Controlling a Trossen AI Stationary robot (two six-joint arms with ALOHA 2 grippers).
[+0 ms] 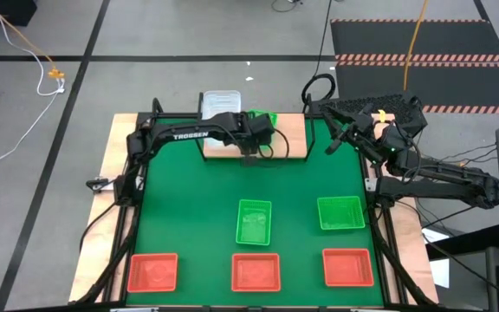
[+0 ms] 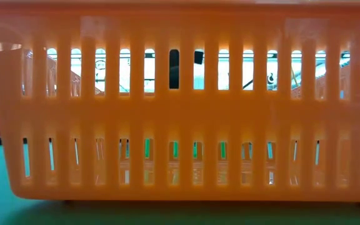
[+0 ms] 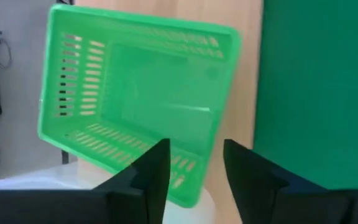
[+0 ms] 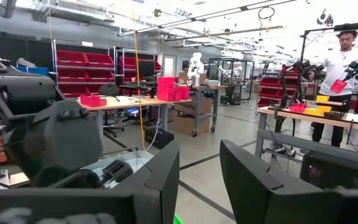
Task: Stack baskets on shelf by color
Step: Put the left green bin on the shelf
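The shelf (image 1: pixel 297 139), a wooden board, stands at the table's far edge. Clear baskets (image 1: pixel 219 102) sit at its left end. Beside them a green basket (image 3: pixel 135 93) lies mouth up on the board (image 3: pixel 241 93), askew to its edges. It is half hidden in the high view (image 1: pixel 269 117). My left gripper (image 3: pixel 194 165) hovers open over this basket's near corner (image 3: pixel 188 186), pointing steeply down. My right gripper (image 4: pixel 197 180) is open and holds nothing, raised off the table's far right (image 1: pixel 336 139). Two green baskets (image 1: pixel 254 221) (image 1: pixel 340 212) rest on the mat. My left gripper's fingers (image 3: pixel 151 168) stand open over the rim at the green basket's corner (image 3: pixel 188 186). The finger hides the rim there, so I cannot tell whether it touches the basket.
Three red-orange baskets (image 1: pixel 152 271) (image 1: pixel 255 272) (image 1: pixel 347 267) line the mat's near edge. One basket's slotted wall (image 2: pixel 180 112) fills the low view. The shelf's right end is bare wood. A person stands far off in the room (image 4: pixel 347 68).
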